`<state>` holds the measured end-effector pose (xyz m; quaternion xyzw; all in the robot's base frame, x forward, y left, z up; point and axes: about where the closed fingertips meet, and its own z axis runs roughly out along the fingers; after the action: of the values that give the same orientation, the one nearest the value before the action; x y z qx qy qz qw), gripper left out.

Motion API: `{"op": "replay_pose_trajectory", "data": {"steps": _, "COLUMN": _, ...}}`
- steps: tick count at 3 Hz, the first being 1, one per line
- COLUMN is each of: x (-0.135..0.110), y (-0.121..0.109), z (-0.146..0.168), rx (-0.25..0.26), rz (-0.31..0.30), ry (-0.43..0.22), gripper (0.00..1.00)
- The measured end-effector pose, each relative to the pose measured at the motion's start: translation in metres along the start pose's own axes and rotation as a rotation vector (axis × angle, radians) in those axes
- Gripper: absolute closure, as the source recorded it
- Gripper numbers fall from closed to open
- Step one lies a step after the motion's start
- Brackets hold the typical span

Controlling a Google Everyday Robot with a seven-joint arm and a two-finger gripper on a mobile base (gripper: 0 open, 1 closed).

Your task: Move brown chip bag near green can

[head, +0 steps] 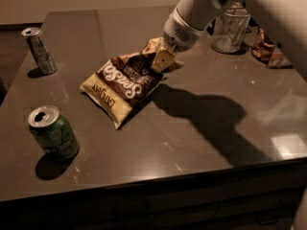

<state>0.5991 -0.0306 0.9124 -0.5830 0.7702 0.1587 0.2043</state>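
Note:
The brown chip bag (125,83) hangs tilted over the dark table (201,128), its cream lower end near the surface at centre left. My gripper (162,60) is shut on the bag's upper right end and holds it up. The green can (52,132) stands upright at the front left, well apart from the bag and to its lower left.
A slimmer silver-grey can (40,51) stands at the back left. A clear glass jar (231,28) and a snack packet (263,46) sit at the back right. The table's front edge runs close below the green can.

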Motion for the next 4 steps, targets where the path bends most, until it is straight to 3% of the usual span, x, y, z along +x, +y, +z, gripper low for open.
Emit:
{"op": "replay_pose_trajectory", "data": {"steps": 1, "x": 0.000, "y": 0.033, "z": 0.004, "rx": -0.062, "rz": -0.026, "ry": -0.004, "gripper": 1.00}}
{"op": "replay_pose_trajectory", "data": {"steps": 3, "x": -0.005, "y": 0.073, "z": 0.019, "rx": -0.130, "rz": -0.087, "ry": 0.025, "gripper": 0.61}}
{"op": "replay_pose_trajectory", "data": {"steps": 4, "x": -0.006, "y": 0.073, "z": 0.021, "rx": -0.130, "rz": -0.087, "ry": 0.025, "gripper": 0.37}}
